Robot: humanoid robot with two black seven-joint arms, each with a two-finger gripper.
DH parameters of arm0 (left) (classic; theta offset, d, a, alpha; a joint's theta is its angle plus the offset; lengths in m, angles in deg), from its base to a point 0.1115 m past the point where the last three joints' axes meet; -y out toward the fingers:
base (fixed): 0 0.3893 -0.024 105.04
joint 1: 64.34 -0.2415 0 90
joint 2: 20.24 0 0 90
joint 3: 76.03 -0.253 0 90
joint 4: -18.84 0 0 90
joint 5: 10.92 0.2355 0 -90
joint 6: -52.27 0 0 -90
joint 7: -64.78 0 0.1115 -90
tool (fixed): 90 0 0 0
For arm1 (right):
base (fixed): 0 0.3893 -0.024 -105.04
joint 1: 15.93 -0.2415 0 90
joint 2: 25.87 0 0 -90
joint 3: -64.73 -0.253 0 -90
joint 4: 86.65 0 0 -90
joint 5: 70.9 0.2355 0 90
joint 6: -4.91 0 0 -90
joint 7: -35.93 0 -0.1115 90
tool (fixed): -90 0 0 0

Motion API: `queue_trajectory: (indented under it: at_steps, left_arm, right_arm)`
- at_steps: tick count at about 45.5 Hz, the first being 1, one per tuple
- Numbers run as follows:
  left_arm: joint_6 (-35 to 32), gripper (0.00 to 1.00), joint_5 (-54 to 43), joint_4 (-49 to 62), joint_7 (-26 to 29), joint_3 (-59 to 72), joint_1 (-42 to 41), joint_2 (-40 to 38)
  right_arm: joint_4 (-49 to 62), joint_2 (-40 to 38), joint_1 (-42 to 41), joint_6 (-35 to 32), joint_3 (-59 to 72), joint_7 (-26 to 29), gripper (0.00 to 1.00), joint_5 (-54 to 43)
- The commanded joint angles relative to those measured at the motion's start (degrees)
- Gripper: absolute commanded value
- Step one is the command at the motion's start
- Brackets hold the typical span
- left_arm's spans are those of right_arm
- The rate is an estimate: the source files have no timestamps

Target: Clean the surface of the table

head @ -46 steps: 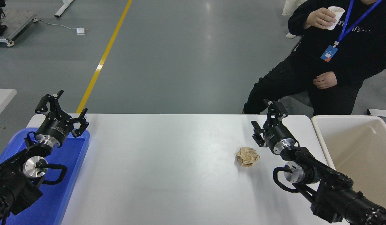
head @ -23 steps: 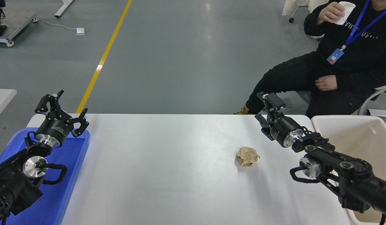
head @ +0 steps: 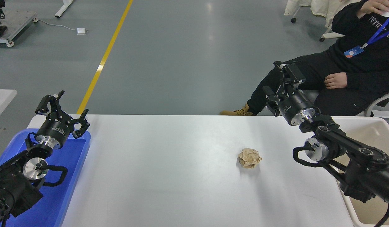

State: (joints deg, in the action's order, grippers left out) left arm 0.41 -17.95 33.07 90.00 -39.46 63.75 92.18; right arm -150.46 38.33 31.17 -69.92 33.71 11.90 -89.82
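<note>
Risk: right end effector (head: 284, 82), open and empty, raised past the desk's (head: 169, 164) far-right corner.
Your descent could nudge the wad (head: 249, 158) instead of straddling it.

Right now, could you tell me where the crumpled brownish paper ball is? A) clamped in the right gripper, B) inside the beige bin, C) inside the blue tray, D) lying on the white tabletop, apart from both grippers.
D: the crumpled paper ball lies on the bare table surface, with the right gripper raised well beyond it and the left gripper over the blue tray.
</note>
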Motion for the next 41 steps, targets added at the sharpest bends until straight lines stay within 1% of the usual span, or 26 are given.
queue_trajectory:
  at_steps: [1, 5, 12, 19, 27, 32, 36, 41]
  left_arm:
    - [0.1, 1.00, 0.0, 0.0, 0.0, 0.0, 0.1, 0.0]
    - [0.0, 1.00, 0.0, 0.0, 0.0, 0.0, 0.1, 0.0]
    - [0.0, 1.00, 0.0, 0.0, 0.0, 0.0, 0.0, 0.0]
    - [0.0, 1.00, 0.0, 0.0, 0.0, 0.0, 0.0, 0.0]
    - [0.0, 1.00, 0.0, 0.0, 0.0, 0.0, 0.1, 0.0]
    - [0.0, 1.00, 0.0, 0.0, 0.0, 0.0, 0.0, 0.0]
    - [0.0, 1.00, 0.0, 0.0, 0.0, 0.0, 0.1, 0.0]
    - [0.0, 1.00, 0.0, 0.0, 0.0, 0.0, 0.0, 0.0]
  right_arm:
    - [-0.5, -3.0, -4.0, 2.0, 12.9, 0.5, 1.00, -5.2]
    - [-0.5, -4.3, -7.0, 2.9, 22.0, 1.3, 1.00, -7.6]
    - [-0.8, -6.1, -12.6, 2.8, 35.9, 5.7, 1.00, -8.2]
    - [-2.3, -6.5, -19.3, 2.4, 49.3, 7.4, 1.00, -8.9]
    - [-9.2, -8.6, -28.0, 0.6, 59.4, 7.6, 1.00, -8.8]
    - [-11.2, -8.3, -32.9, -1.6, 64.8, 9.0, 1.00, -8.5]
    - [-11.7, -7.4, -35.5, -2.8, 69.7, 12.2, 1.00, -8.4]
    - [-11.5, -2.9, -38.5, -5.3, 73.7, 19.1, 1.00, -7.5]
